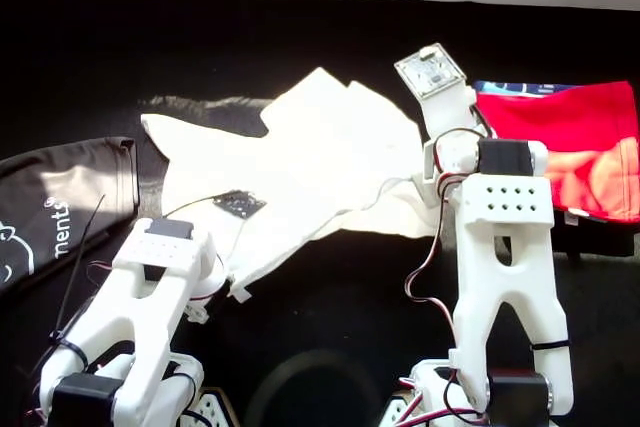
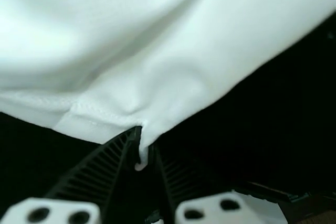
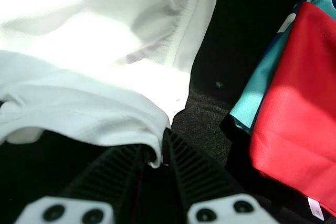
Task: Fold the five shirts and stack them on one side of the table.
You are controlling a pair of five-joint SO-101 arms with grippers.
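Note:
A white shirt (image 1: 300, 162) lies crumpled and partly spread on the black table (image 1: 330, 317). My left gripper (image 2: 142, 142) is shut on a corner of the white shirt's hem (image 2: 157, 61), at the shirt's near left edge. My right gripper (image 3: 160, 148) is shut on a folded edge of the same white shirt (image 3: 79, 51), at its near right side. A folded red shirt (image 1: 570, 142) lies at the right, on top of a teal one (image 3: 260, 95). A black shirt (image 1: 50, 207) with white print lies at the left edge.
The left arm (image 1: 150, 297) and the right arm (image 1: 500, 237) stand at the table's near side. A small dark patch (image 1: 238, 204) shows on the white shirt. Bare black table lies between the arms and along the far side.

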